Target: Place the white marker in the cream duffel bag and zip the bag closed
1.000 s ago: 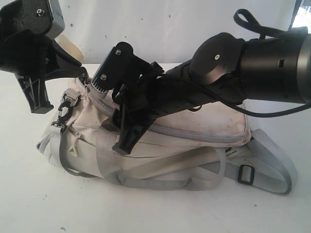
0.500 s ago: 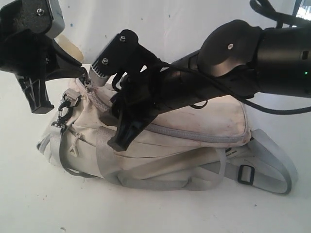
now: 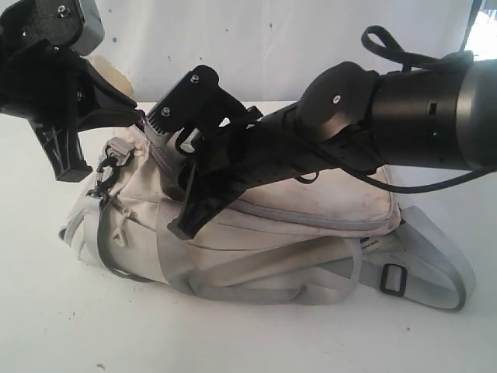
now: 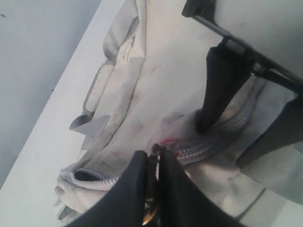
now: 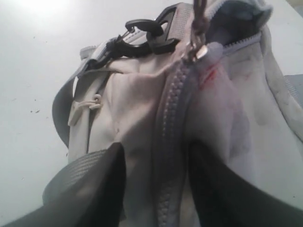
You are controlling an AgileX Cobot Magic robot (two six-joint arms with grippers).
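Observation:
The cream duffel bag (image 3: 311, 210) lies on its side on the white table. Its grey zipper (image 5: 170, 118) runs along the top and is closed up to the slider. A short gap with dark lining (image 5: 232, 23) shows past the slider. My left gripper (image 3: 138, 118) is at the bag's left end, shut on the metal zipper pull (image 5: 199, 45), with the fingertips (image 4: 142, 163) pinched together. My right gripper (image 3: 186, 221) reaches across, its fingers (image 5: 109, 179) pressed on the bag either side of the zipper ridge. The white marker is out of view.
A black clip (image 5: 147, 33) hangs from a grey strap at the bag's left end. Grey webbing straps (image 3: 435, 264) with a black buckle (image 3: 394, 280) trail off to the right. The white table (image 3: 78, 326) runs under and round the bag, with a white wall behind.
My right gripper has narrowed on the zipper ridge. My left gripper keeps its hold at the bag's left end.

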